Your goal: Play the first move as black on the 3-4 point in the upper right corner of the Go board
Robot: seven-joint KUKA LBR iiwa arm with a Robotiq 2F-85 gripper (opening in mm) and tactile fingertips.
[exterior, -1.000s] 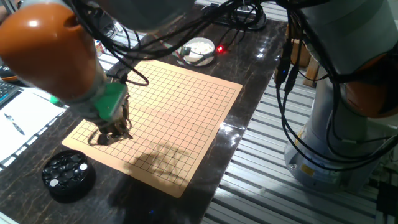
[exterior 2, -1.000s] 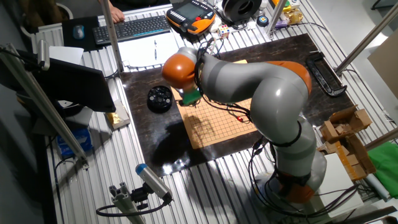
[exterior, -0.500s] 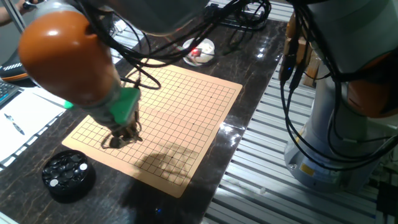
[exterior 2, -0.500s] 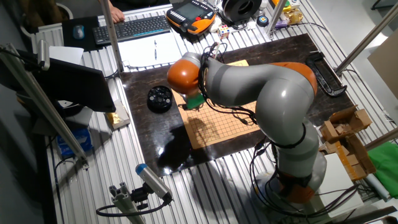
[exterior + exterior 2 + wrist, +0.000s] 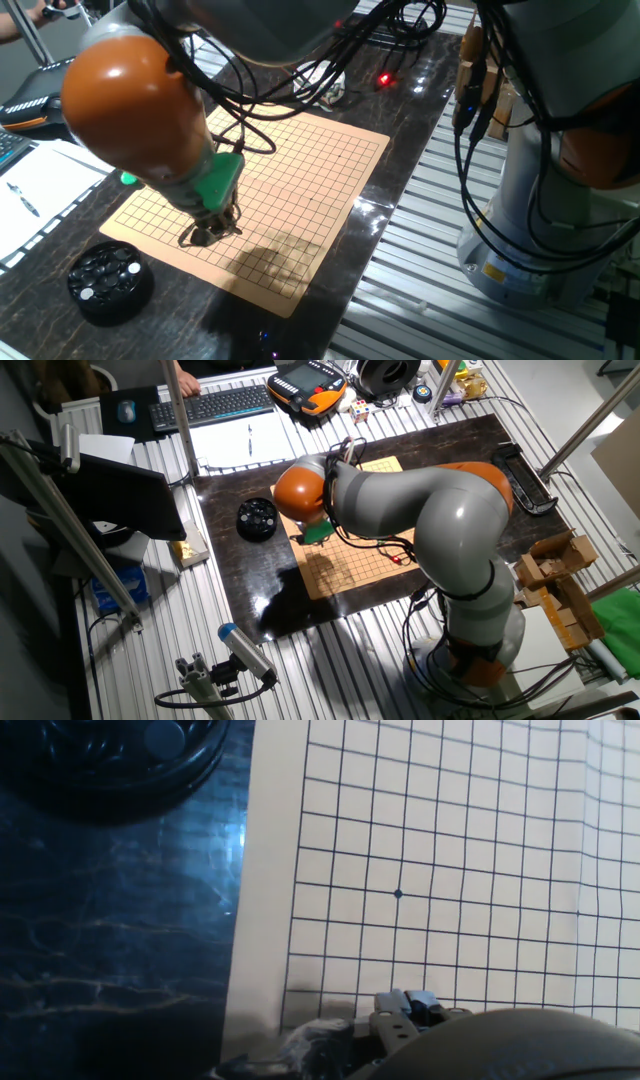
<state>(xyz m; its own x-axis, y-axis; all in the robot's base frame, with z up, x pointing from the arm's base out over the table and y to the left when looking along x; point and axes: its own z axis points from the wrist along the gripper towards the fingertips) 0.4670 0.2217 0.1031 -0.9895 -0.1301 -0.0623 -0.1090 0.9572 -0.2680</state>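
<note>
The tan Go board [image 5: 290, 180] lies on the dark table, and it also fills most of the hand view [image 5: 450, 850]. My gripper [image 5: 212, 230] hovers low over the board's near-left part, below a green ring on the wrist. Its dark fingers stand close together. In the hand view the gripper's fingers show at the bottom edge, just below a star point [image 5: 398, 893]. No black stone is visible on the board or between the fingers. The fingertips themselves are visible.
A black bowl [image 5: 110, 280] [image 5: 110, 760] with dark stones and a few white ones stands off the board's near-left corner. A white dish [image 5: 335, 92] is mostly hidden behind cables at the far side. Paper and a keyboard lie to the left; the robot base [image 5: 540, 200] stands right.
My gripper has moved right along the board's near side, away from the left corner and the black bowl. The arm now covers most of the white dish.
</note>
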